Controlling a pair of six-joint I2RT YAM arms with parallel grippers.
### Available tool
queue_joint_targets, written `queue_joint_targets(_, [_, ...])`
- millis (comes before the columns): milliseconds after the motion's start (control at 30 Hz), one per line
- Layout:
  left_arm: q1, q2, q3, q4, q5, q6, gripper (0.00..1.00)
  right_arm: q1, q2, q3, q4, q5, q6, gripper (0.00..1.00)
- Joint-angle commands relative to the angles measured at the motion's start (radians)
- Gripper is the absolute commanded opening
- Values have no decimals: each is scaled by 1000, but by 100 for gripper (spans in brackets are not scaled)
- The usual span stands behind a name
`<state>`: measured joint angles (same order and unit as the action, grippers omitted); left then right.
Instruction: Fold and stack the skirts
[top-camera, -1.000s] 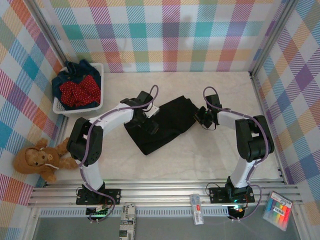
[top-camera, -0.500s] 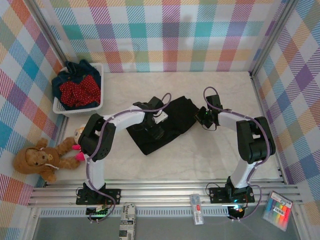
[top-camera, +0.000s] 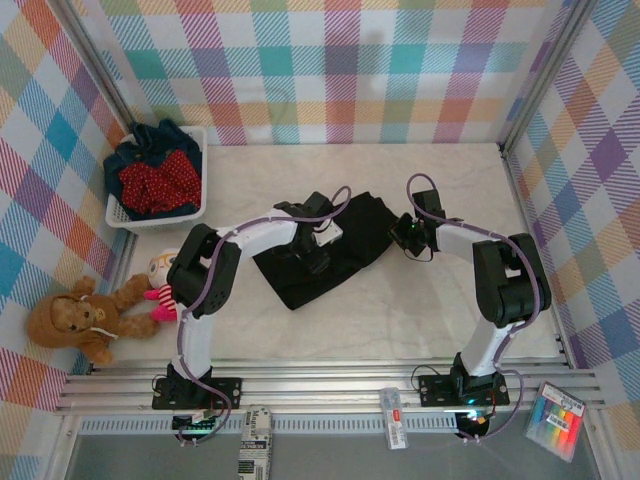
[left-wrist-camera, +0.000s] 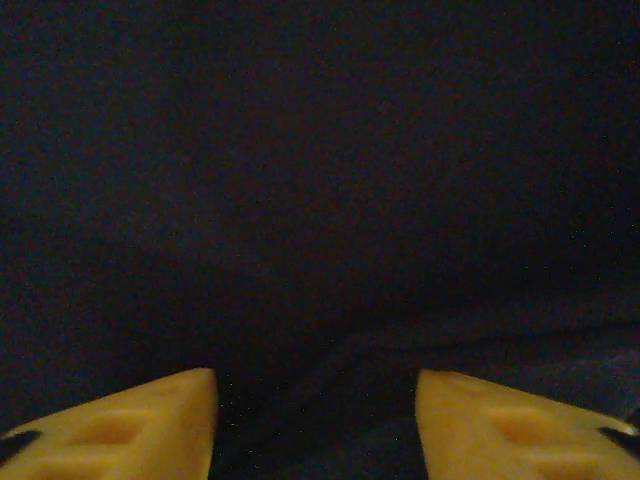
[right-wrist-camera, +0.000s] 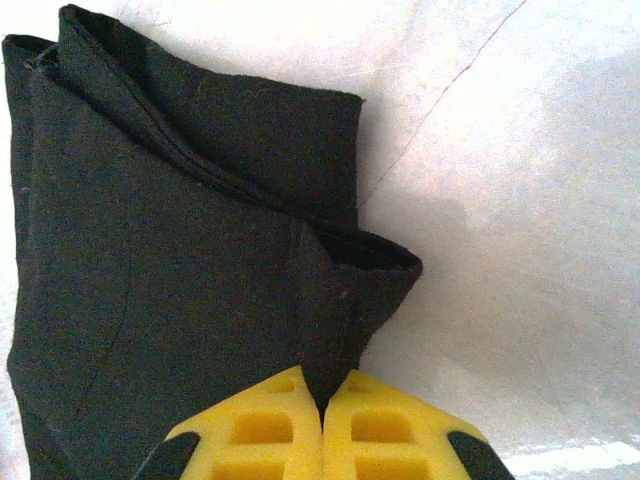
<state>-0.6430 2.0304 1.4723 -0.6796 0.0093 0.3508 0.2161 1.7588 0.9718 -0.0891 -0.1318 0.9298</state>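
A plain black skirt (top-camera: 345, 235) lies crumpled in the middle of the table. My left gripper (top-camera: 318, 258) is pressed down onto its middle. In the left wrist view its yellow fingers (left-wrist-camera: 150, 430) stand apart, the left gripper (left-wrist-camera: 316, 420) has a ridge of the black skirt (left-wrist-camera: 320, 200) between them, and dark cloth is all around. My right gripper (top-camera: 402, 238) is at the skirt's right edge. In the right wrist view the right gripper (right-wrist-camera: 322, 395) is shut on a pinched corner of the black skirt (right-wrist-camera: 180, 280).
A white mesh basket (top-camera: 200, 135) at the back left holds a red dotted skirt (top-camera: 158, 183) and a dark blue denim one (top-camera: 150, 140). A brown plush toy (top-camera: 75, 320) and a pink one (top-camera: 160, 290) lie left of the table. Plaid walls enclose three sides.
My left gripper has come down and moved slightly right over the skirt, and its jaws have narrowed. The right gripper has kept its hold, nearly still.
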Motion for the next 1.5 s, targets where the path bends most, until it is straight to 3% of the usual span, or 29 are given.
queue_joint_targets(0, [-4,-61,-40,5,29,-32,29,-5,-67,-20,5,-2,-16,0])
queue_joint_targets(133, [41,-222,-128,65,-1,-133,0,-7,-155,-38,-10,18,-8,0])
queue_joint_targets(333, [83,-474,-244,212,-190,-254,0,-7,-313,-13,-11,55,18,0])
queue_joint_targets(500, [91,-573,-275,317,-322,-318,0,-6,-393,55,16,52,39,0])
queue_joint_targets(733, [80,-553,-53,311,-368,-380,0,-6,-370,232,153,-13,90,0])
queue_joint_targets(900, [82,-507,71,384,-513,-337,0,-1,-325,356,265,-66,154,0])
queue_joint_targets(1133, [80,-474,237,364,-497,-298,0,24,-359,425,284,-111,150,0])
queue_joint_targets(1467, [62,-632,267,265,-379,-334,0,62,-605,311,258,-112,133,0])
